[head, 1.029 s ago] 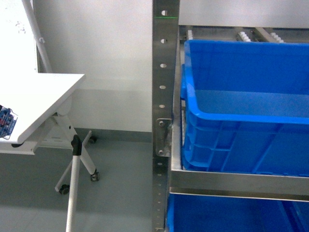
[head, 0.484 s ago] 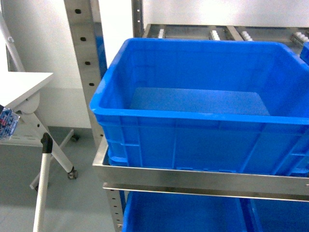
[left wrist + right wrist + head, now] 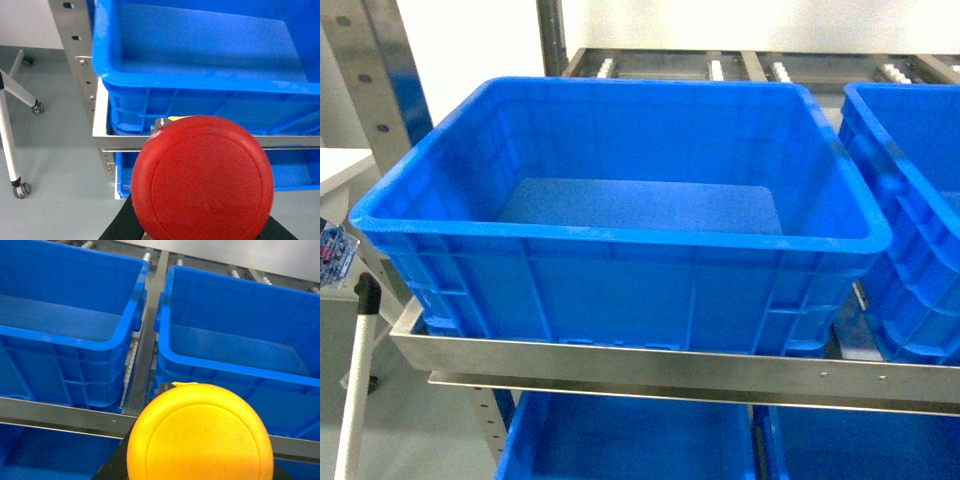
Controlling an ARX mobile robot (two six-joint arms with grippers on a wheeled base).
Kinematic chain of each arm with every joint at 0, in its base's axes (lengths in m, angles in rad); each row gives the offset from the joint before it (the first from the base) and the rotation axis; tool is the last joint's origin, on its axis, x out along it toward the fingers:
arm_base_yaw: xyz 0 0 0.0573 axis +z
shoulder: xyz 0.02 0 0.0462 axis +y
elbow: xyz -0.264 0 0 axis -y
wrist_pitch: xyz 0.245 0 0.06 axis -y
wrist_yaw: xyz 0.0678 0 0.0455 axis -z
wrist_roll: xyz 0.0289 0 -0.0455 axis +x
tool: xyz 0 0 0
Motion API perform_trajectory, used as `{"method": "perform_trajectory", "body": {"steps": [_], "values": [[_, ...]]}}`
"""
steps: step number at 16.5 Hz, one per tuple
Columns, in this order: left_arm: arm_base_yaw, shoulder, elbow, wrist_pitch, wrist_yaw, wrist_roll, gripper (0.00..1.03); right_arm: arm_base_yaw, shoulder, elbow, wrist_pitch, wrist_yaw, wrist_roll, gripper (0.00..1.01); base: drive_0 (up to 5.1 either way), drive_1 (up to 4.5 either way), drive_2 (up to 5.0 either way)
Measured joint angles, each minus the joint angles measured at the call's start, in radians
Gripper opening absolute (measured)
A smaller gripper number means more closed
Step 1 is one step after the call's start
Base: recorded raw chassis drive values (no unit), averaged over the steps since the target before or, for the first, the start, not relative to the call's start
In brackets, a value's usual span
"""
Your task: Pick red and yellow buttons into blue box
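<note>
Occupying the centre of the head view, the blue box (image 3: pixel 620 200) is sitting on a steel rack shelf (image 3: pixel 620 365), its interior showing only a bare floor. A second blue crate (image 3: pixel 910 200) is standing just beside it at 3 o'clock, and further blue bins (image 3: pixel 630 440) are showing on the tier below at 6 o'clock. Only a small part of the left arm is appearing in the head view, at the left edge.

In the left wrist view, the red button (image 3: pixel 202 177) is filling the lower frame, cap toward the camera, with the box's near wall and rim at 12 o'clock above it. The left gripper (image 3: pixel 200 232) is showing only as dark shapes beneath the cap; it appears to be carrying the button, its jaws closed on it.

In the right wrist view, the yellow button (image 3: pixel 200 435) is sitting at 6 o'clock, below the gap between the two crates. The right gripper (image 3: pixel 200 475) is likewise largely hidden; its jaws are closed on the yellow button.
</note>
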Motion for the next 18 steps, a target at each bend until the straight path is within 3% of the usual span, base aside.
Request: {"method": "perform_trajectory", "body": {"steps": [18], "values": [[0.0, 0.0, 0.0, 0.0, 0.0, 0.0, 0.23, 0.0, 0.0, 0.0, 0.0, 0.0, 0.0, 0.26, 5.1, -2.39, -2.4]]}}
